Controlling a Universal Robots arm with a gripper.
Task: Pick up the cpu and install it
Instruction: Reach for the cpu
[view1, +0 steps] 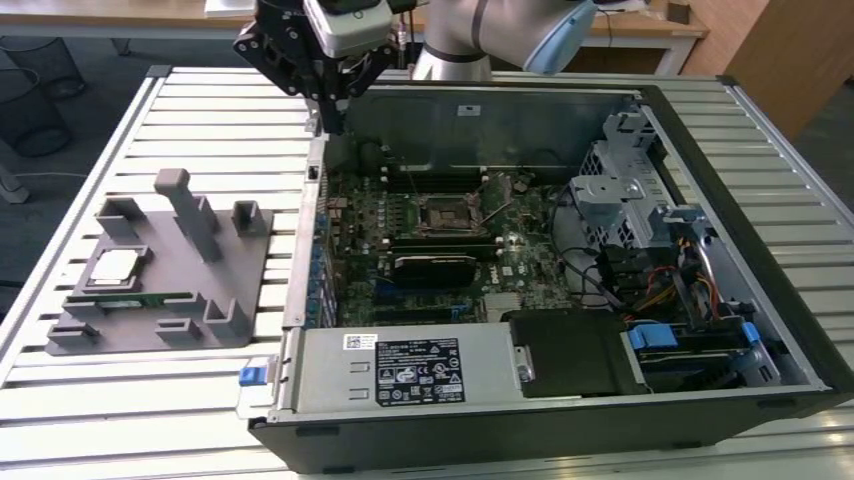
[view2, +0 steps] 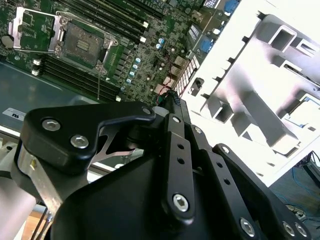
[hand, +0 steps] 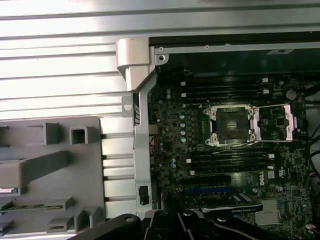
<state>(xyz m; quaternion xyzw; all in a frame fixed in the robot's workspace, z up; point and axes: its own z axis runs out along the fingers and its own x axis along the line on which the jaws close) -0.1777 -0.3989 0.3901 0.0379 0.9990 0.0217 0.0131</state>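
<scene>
The cpu, a small square chip with a silver top, lies flat in a recess of the grey plastic tray on the exterior view's left. My gripper hangs high over the far left corner of the open computer case, well away from the cpu, its fingers together and holding nothing. In the second wrist view the gripper tapers to closed tips above the motherboard's edge. The cpu socket stands empty with its metal retention frame swung open.
A thin green memory stick lies in the tray just in front of the cpu, among upright grey blocks. Memory modules, a drive cage and the power supply crowd the case. Everything rests on a slatted metal table.
</scene>
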